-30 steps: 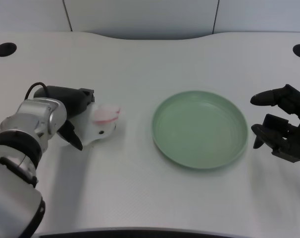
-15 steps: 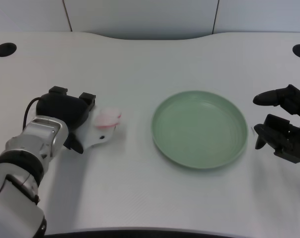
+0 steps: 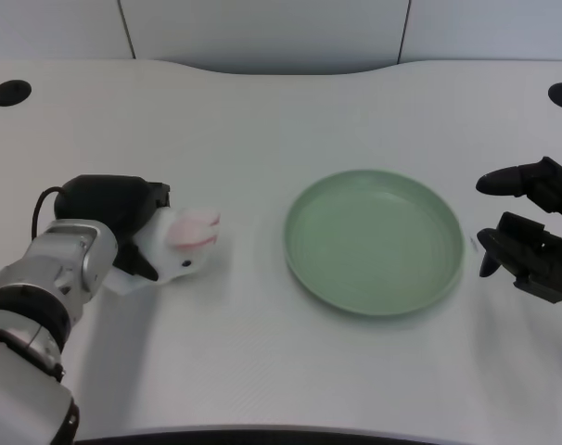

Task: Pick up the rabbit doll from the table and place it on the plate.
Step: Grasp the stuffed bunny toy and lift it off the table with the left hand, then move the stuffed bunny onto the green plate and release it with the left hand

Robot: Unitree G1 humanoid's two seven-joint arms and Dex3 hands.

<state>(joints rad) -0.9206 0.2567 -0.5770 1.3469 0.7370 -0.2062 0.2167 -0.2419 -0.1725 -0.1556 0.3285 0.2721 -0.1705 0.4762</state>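
The white rabbit doll [image 3: 179, 246] with pink ears lies at the table's left, its ears pointing toward the plate. My left hand [image 3: 114, 215] wraps around the doll's rear half and grips it, with the thumb against its near side. The doll's head and ears stick out to the right of the hand. The green plate [image 3: 375, 241] sits to the right of the doll, with nothing in it and a gap of table between them.
My right hand [image 3: 531, 243] hovers idle just beyond the plate's right rim. Two dark round holes [image 3: 9, 92] sit in the table's far corners. A wall panel runs along the table's far edge.
My left hand has turned and closed around the doll. The doll has turned a little with the hand, and it has shifted slightly left and toward me.
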